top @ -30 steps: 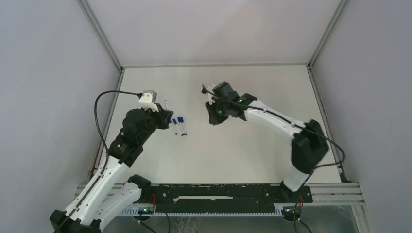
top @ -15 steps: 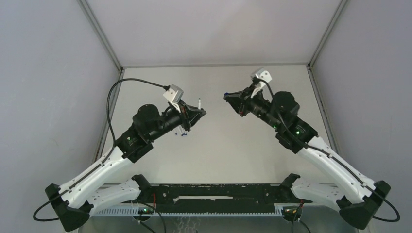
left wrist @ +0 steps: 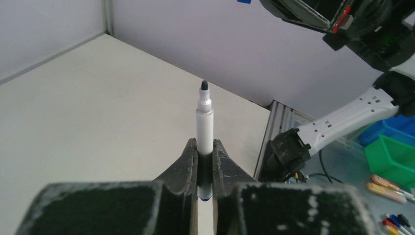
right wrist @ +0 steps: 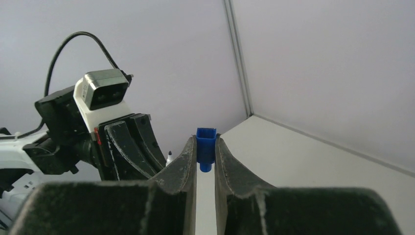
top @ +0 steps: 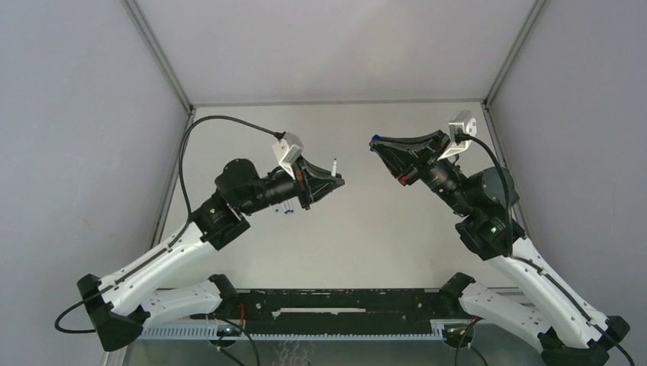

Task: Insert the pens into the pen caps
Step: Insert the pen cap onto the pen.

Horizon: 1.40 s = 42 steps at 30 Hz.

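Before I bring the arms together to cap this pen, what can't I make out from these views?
Other pens, top view: the left arm covers them; only blue bits show, no count.
Cap in the right gripper: which end is open shows in neither the right wrist view nor, too small, the top view.
Held pen, right wrist view: only its tip clears the gripper's finger.

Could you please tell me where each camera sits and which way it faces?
Top external: above and behind the bases, looking down on the white table; left arm and right arm, left tool facing right tool.
Left wrist: on that arm, looking along its fingers at the thin white marker pen they clamp; right arm beyond.
Right wrist: on that arm, looking along its fingers at the small dark blue plastic cap they grip; left tool beyond.
Shared: all three show pen and cap.
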{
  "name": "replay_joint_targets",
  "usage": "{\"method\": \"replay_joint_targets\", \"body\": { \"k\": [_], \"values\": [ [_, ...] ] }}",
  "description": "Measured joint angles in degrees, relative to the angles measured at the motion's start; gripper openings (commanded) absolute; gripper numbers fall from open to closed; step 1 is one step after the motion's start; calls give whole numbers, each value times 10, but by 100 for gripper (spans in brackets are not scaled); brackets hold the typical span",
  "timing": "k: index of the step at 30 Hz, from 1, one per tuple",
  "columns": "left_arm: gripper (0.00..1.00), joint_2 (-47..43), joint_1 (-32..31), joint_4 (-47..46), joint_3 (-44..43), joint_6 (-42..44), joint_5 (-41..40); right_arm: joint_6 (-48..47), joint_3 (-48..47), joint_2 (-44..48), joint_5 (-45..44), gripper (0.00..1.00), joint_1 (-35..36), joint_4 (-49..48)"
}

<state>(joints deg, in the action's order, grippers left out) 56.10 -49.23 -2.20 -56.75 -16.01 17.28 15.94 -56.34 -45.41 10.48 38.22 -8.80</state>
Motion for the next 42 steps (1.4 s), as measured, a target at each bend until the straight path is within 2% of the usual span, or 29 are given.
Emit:
{"method": "replay_joint_targets", "body": {
  "k": [8,18,42],
  "values": [
    [0,17,-3,-13,-11,10,79,31,2,0,67,0,-3,-45],
    [0,28,-10,-14,-12,21,125,66,3,-41,156,0,-3,-92],
    [0,27,-13,-6,-21,32,118,78,3,-63,210,0,5,-100]
  ]
}}
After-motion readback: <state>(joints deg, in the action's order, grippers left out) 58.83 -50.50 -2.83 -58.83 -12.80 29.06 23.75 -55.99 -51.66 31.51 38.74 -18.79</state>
